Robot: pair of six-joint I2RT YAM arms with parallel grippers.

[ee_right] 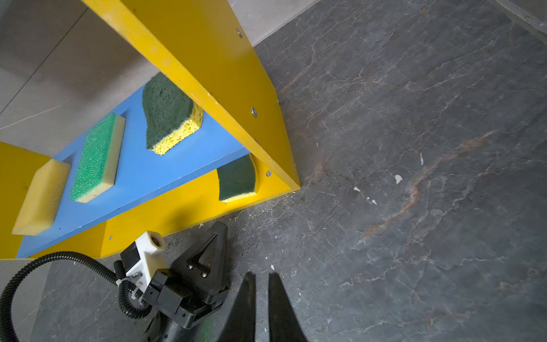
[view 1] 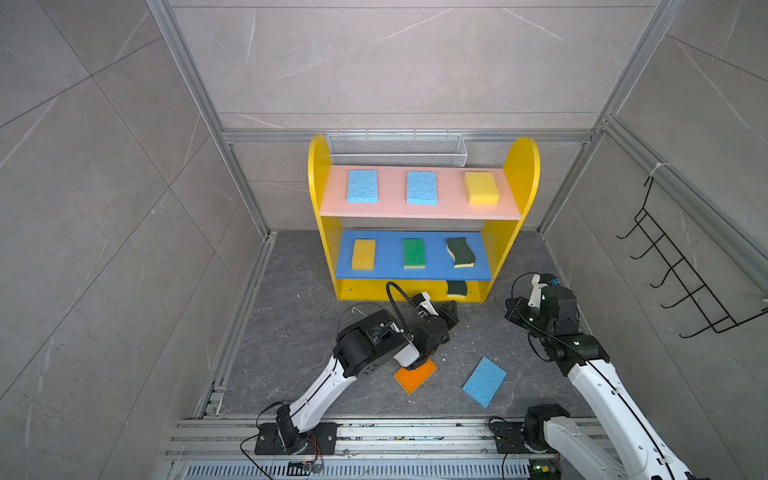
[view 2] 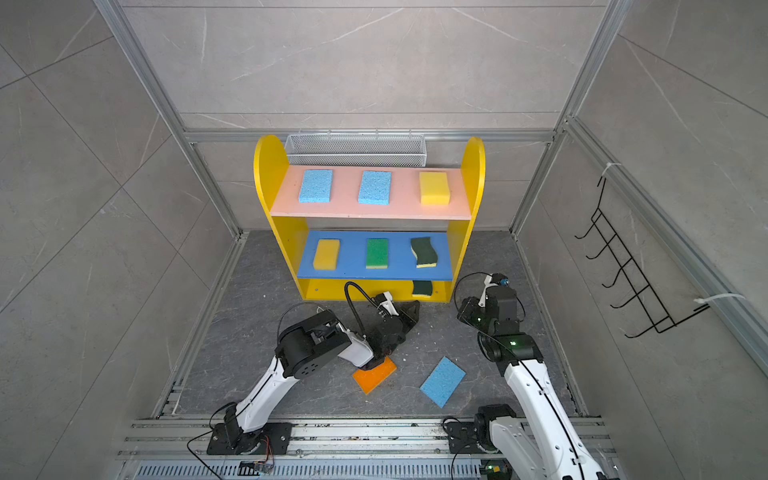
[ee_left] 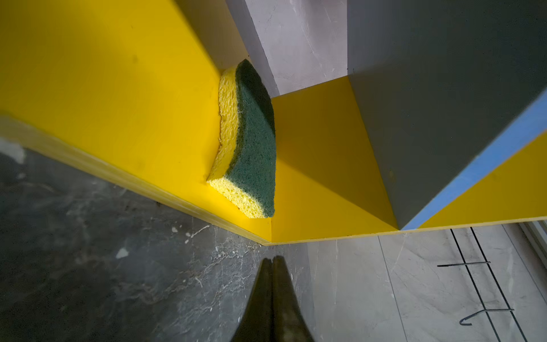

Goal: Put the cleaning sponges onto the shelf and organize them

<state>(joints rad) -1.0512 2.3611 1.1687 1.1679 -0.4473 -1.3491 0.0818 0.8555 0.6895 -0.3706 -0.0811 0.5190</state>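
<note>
Closest to the arm bases, a light blue sponge (view 1: 484, 381) and an orange sponge (view 1: 417, 377) lie loose on the dark worktop (view 1: 291, 332), the orange one partly tucked under the left arm. A bit further in, the left tool (ee_left: 271, 260) is pinched closed on nothing, tips just short of the shelf (view 1: 521, 166) base. The right tool (ee_right: 262, 277) is only open a crack, empty, hanging off the shelf's right front corner.

On the base, a dark-green wavy sponge (view 1: 457, 288) sits at the right end. The blue middle board has a yellow sponge (view 1: 363, 254), a green sponge (view 1: 414, 253) and a second wavy sponge (view 1: 461, 251). The pink upper board has two blue sponges (view 1: 362, 185) (view 1: 422, 188) and a thicker yellow sponge (view 1: 481, 188). The mesh basket (view 1: 399, 149) is behind.
</note>
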